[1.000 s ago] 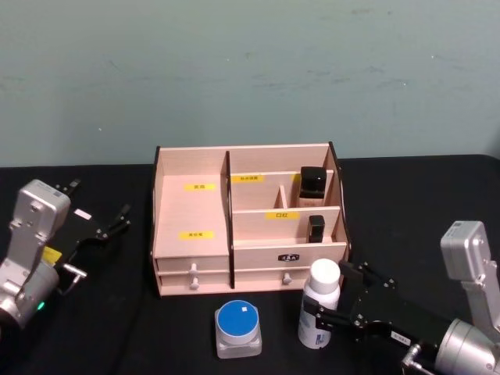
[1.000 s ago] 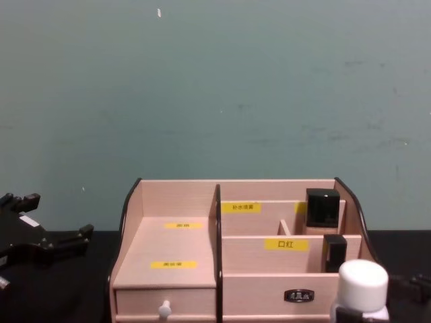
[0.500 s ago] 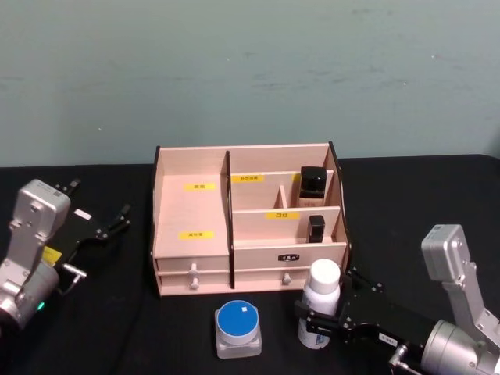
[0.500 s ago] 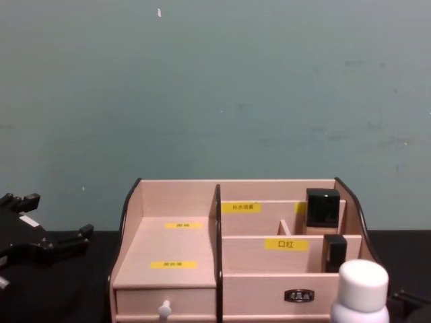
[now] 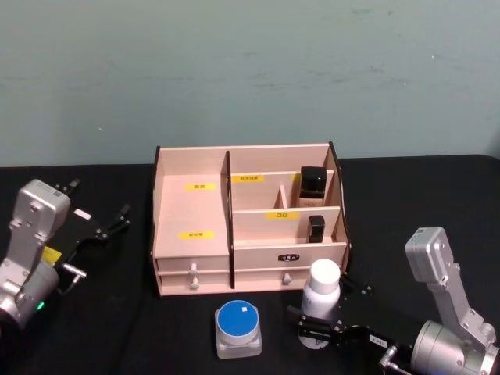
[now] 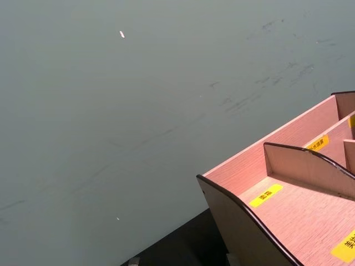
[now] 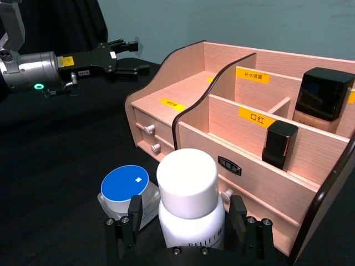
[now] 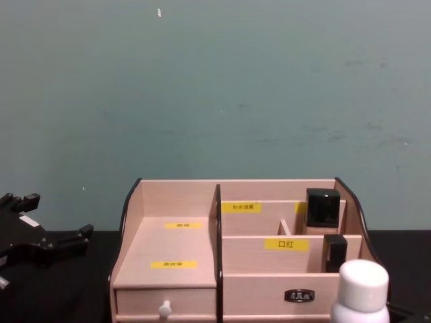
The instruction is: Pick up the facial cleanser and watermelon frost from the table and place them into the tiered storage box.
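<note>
Step in hand: grasp on the first item. right gripper (image 5: 315,332) sits low, right of centre in the head view, down at the base of the white-capped bottle (image 5: 321,303), which I take to be the facial cleanser. It stands upright on the black table (image 5: 406,203), just in front of the right half of the tiered storage box (image 5: 191,168). In the right wrist view the fingers (image 7: 133,215) straddle the bottle body with a sliver of gap on each side, so the jaws are spread and have not clamped. The blue-lidded jar (image 5: 237,328), presumably the watermelon frost, is just left of the bottle near the bottom centre of the head view, close to the near finger but apart from it. left gripper (image 5: 98,211) is parked at the left edge of the head view, fingers apart, nothing in it. Nothing from the table is placed yet. The box's right compartments already hold a black-capped bottle (image 5: 312,181) and a small black tube (image 5: 316,228). Next move as I read it: close squarely on the bottle body, lift straight up to clear the box's front wall and drawer knobs, then carry it to a free compartment. The wide left tier looks the easiest. Watch for nudging the jar on closing, and for the tall bottle tipping on lift.
</note>
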Controlling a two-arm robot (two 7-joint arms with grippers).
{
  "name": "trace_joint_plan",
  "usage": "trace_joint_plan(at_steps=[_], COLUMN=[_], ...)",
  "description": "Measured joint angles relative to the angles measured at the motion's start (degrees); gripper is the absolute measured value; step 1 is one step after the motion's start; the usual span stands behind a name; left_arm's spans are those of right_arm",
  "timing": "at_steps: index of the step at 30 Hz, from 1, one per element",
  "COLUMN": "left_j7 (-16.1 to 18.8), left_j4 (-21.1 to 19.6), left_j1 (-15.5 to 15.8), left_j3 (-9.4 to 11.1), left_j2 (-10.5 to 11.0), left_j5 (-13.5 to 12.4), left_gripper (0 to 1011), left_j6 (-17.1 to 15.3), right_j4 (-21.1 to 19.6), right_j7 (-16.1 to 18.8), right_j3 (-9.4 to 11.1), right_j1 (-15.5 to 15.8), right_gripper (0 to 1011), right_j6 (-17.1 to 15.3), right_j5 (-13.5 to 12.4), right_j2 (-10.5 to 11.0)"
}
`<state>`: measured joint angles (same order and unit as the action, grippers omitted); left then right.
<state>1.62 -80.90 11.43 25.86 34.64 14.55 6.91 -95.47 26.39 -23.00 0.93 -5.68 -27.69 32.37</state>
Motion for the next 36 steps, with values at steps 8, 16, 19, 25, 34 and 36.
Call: trace_joint_plan(at_steps=[8,16,19,25,34,36], left_j7=[0.00,0.00,0.00,0.00,0.00,0.00], left_j4=[0.00,0.00,0.00,0.00,0.00,0.00], left_j1=[0.00,0.00,0.00,0.00,0.00,0.00], left_j3=[0.00,0.00,0.00,0.00,0.00,0.00], left_j2=[0.00,0.00,0.00,0.00,0.00,0.00], left_j5=[0.00,0.00,0.00,0.00,0.00,0.00], left_gripper=[1010,1010,1010,1010,1010,1010], left_j6=[0.00,0.00,0.00,0.00,0.00,0.00], right_j4=[-0.11,-0.27,-0.30,-0.34,-0.40,-0.37], right_j7=[-0.03,-0.10,-0.14,-0.17,-0.23,-0.22], right_j3=[0.09,0.22,0.24,0.27,0.32,0.32], right_j1=[0.16,0.28,0.30,0.33,0.37,0.46], right_gripper=[1002,821,734,616,617,617], right_j6=[0.02,0.05,0.07,0.08,0.10,0.31], right_j5=[-0.01,-0.10,-0.16,-0.20,-0.24,-0.21], right_j2=[0.05,0.10,0.11,0.14,0.15,0.18])
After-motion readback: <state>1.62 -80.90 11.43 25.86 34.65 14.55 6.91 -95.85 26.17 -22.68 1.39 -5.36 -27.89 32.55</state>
